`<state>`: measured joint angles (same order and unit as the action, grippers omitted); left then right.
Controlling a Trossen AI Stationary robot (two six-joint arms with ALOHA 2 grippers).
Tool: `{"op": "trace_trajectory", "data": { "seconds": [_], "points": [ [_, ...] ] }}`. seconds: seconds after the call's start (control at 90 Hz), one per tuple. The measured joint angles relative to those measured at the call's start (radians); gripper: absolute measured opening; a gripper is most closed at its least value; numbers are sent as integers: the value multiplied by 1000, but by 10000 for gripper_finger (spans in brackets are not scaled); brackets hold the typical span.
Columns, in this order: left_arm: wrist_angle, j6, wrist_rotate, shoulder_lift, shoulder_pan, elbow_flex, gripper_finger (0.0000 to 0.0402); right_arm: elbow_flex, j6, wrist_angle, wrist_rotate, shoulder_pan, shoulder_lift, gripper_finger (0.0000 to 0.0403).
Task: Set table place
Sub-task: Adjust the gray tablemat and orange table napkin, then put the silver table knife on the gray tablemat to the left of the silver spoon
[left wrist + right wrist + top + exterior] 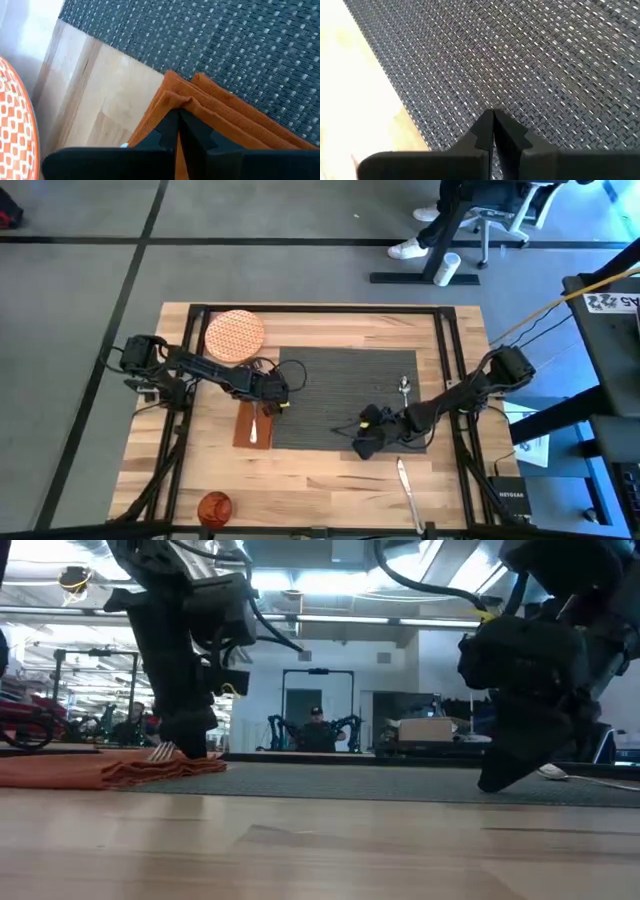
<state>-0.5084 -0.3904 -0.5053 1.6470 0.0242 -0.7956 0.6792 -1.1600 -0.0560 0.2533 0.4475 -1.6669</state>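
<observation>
We saw the light-wood plank table (330,470) carrying a dark grey woven placemat (340,380), with a folded brown napkin (210,112) at its left edge. The left gripper (177,122) pinched that napkin shut. The right gripper (493,125) was closed, empty, on the mat.

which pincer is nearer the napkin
Left. The left pincer is shut right at the end of the napkin, beside the placemat. The right pincer is shut over the placemat's other side, well apart.
</observation>
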Motion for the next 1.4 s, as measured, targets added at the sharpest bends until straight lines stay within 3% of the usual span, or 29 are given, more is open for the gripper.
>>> {"op": "trace_trajectory", "data": {
  "seconds": [0.511,0.744,0.878,1.111,1.278,1.4],
  "points": [
    [4,25,-26,-18,1,-40,0,-1,-1,8,23,11,-2,0],
    [4,78,-30,-21,11,-113,0,70,67,-49,34,10,-6,0],
    [3,87,-31,-22,31,-159,0,169,124,-207,41,10,-6,0],
    [36,89,-31,-22,88,-215,0,391,217,-666,58,26,-4,0],
    [112,43,-30,-23,147,-215,0,490,179,-951,38,114,-4,0],
    [174,-3,-30,-23,196,-215,0,497,89,-1023,-40,220,-2,0]
  ]
}}
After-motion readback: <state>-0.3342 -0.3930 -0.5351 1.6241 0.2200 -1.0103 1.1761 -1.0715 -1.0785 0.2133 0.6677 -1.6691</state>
